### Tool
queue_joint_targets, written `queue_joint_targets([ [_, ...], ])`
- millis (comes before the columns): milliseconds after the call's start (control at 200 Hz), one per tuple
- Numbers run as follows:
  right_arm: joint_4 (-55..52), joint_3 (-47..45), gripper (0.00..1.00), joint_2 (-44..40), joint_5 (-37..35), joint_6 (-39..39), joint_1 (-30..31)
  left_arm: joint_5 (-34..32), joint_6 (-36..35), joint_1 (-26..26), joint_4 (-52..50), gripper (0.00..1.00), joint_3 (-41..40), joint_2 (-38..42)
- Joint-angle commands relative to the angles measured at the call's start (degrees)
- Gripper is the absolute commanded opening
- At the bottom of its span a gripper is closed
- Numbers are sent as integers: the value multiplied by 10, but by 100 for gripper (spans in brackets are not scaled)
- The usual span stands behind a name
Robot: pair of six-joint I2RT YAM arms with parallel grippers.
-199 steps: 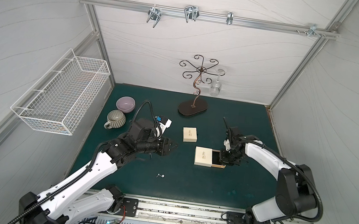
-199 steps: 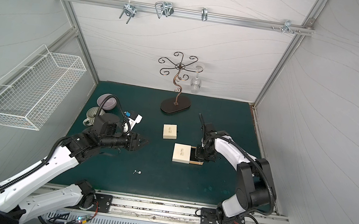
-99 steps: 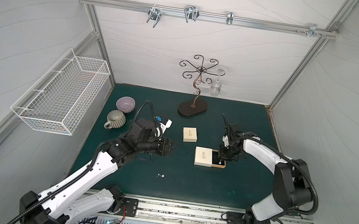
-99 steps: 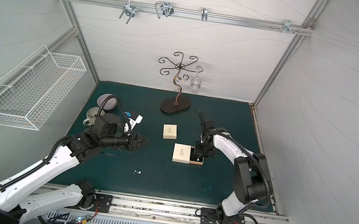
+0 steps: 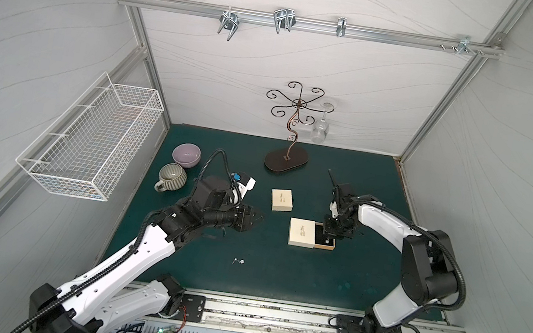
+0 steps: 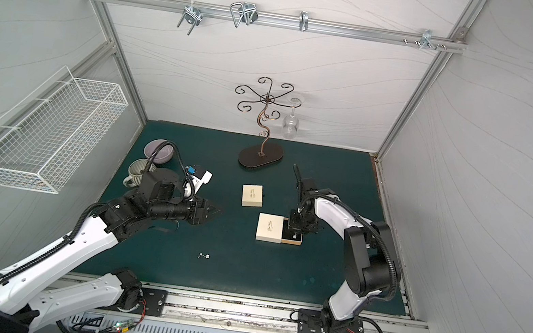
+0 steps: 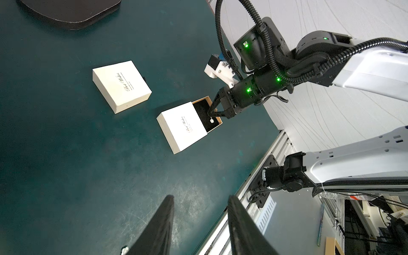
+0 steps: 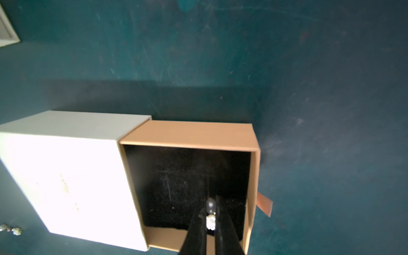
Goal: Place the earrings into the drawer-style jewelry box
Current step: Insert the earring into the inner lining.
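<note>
The right fingers (image 8: 195, 236) are pinched shut on one earring (image 8: 210, 221), and its pale stone shows between the tips. They hang over the open drawer (image 8: 187, 132) of the drawer-style jewelry box (image 5: 302, 231). I cannot tell whether the earring touches the black lining. The drawer stands partway out of the white sleeve, on the right arm's side, and a brown pull tab (image 8: 265, 204) sticks out from its end wall.

The left fingers (image 7: 159, 225) stand partly apart with nothing between them. They are well apart from the box and point toward it.

One more earring lies loose on the green tabletop (image 5: 276, 283), nearer the front rail than the box and between the two arms. A second white box (image 5: 281, 200), closed, sits just behind the drawer box. Farther back is a dark scrollwork stand (image 5: 285, 164) with a wine glass (image 5: 319, 134) hanging from it. A lilac bowl (image 5: 186, 154) and a striped mug (image 5: 172, 176) sit at the left side.
</note>
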State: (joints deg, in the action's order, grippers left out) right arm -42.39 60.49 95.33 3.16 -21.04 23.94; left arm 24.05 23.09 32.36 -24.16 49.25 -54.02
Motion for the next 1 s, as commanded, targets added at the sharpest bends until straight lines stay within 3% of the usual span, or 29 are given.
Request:
queue_joint_targets([
  [0, -1, 14, 7, 4, -13, 8, -5, 5, -12, -1, 5, 44, 20, -1],
  [995, 17, 10, 10, 31, -10, 7, -5, 7, -12, -1, 4, 44, 17, 1],
])
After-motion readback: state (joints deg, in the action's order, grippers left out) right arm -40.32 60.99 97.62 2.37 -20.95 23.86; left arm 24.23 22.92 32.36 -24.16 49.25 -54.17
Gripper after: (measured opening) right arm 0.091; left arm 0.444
